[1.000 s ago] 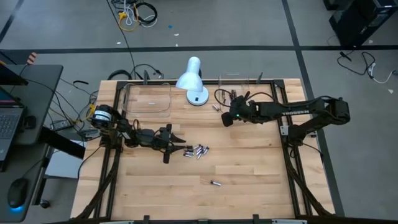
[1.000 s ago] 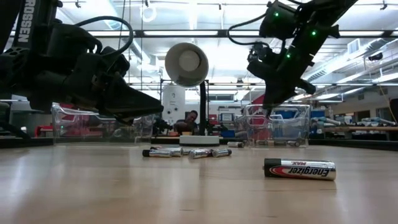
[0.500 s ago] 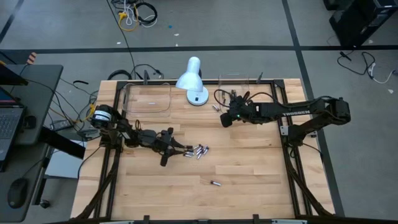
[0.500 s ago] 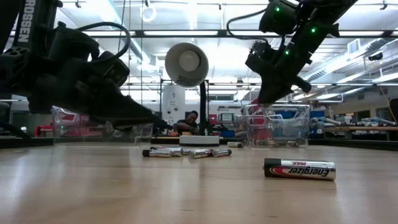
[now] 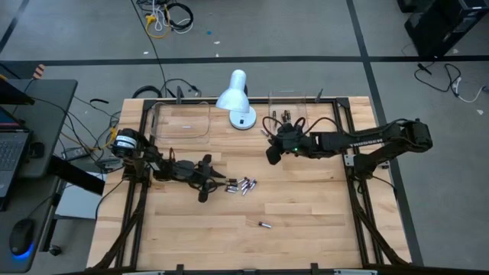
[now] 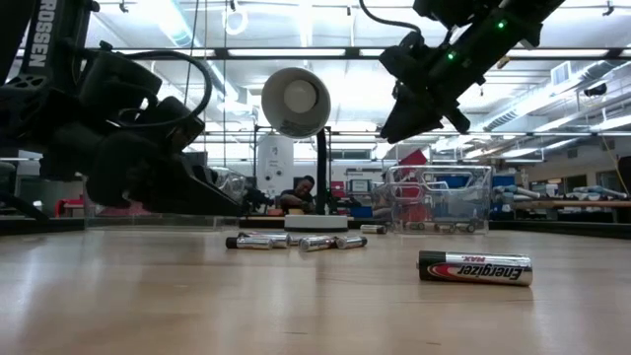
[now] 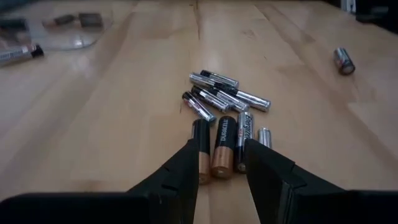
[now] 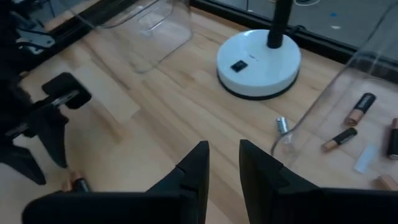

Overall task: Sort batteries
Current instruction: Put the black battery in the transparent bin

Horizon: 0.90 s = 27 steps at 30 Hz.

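Left gripper [image 7: 221, 163] low over the desk [image 5: 306, 214], fingers [image 7: 180, 177] spread apart and straddling a copper-ended battery [image 7: 222, 147], another brown one [image 7: 200, 149] just inside one finger; nothing clamped. Beyond those fingertips, the main cluster of batteries [image 7: 225, 98], silvery-grey ones lying crossed and touching. Farther off past the cluster, a lone battery [image 7: 343, 60] well apart, the same one lying nearest the low camera [image 6: 475, 267].

Right gripper [image 8: 224, 163] raised above the desk, fingers [image 8: 198, 163] slightly parted with a narrow gap, holding nothing. Ahead of those fingers, the white lamp base [image 8: 259, 65]; beside it a small silvery battery [image 8: 282, 125] on the bare wood just outside the clear tray wall [image 8: 323, 99]. Inside that tray, a few brown batteries [image 8: 360, 107] lying loose. A second clear tray [image 5: 182, 120] on the far side of the lamp, contents not discernible.

Compared with a second ago: left gripper lowered at the cluster's near edge; right gripper drawn away from the tray toward the desk's middle and lifted higher in the low view.
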Each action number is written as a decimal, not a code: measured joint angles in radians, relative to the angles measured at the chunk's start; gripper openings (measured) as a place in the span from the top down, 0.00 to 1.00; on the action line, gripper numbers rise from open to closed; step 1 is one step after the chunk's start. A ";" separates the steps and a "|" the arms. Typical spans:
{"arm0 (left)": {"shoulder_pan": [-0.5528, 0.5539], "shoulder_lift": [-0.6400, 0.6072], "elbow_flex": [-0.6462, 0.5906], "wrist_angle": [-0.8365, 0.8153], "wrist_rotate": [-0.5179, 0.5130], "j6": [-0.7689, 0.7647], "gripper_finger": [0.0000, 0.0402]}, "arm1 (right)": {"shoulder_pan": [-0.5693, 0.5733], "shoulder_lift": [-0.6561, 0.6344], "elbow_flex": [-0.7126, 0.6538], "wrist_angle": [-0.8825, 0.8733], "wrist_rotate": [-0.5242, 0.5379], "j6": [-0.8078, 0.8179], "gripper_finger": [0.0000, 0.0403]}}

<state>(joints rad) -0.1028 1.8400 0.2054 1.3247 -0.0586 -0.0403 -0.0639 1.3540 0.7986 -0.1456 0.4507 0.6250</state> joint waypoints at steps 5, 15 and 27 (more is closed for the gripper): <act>0.000 0.000 0.016 -0.011 -0.004 0.077 0.69 | 0.025 0.000 0.000 0.001 0.021 0.003 0.82; 0.046 0.000 0.047 -0.089 -0.009 0.115 0.69 | 0.049 0.001 0.000 0.003 0.053 0.011 0.82; 0.084 0.000 0.039 -0.102 0.077 0.115 0.69 | 0.051 0.001 0.000 0.003 0.053 0.021 0.82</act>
<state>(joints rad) -0.0193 1.8400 0.2447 1.2223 0.0187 0.0746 -0.0132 1.3552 0.7986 -0.1421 0.5037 0.6463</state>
